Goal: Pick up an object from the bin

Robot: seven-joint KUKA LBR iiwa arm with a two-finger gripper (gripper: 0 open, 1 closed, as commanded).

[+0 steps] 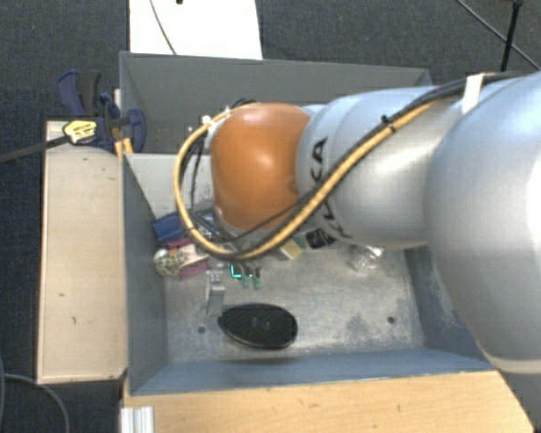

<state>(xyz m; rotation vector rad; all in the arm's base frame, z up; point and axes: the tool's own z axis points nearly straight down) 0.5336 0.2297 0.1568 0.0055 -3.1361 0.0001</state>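
My gripper [216, 289] pokes out below the arm's orange cover, low over the left half of the bin floor. A black oval object [258, 326] lies flat just in front of it, near the bin's front wall. To its left rest a small round speckled thing [170, 262] and a pinkish piece [195, 265] beside it. A blue object [169, 229] sits a little further back against the left wall. Small green bits [244, 276] show right beside the gripper, under the cover's edge.
The arm and its orange cover hide the middle and the right of the bin. A clear, glassy thing [364, 259] lies on the floor under the arm at centre right. Bare grey floor shows along the front right.
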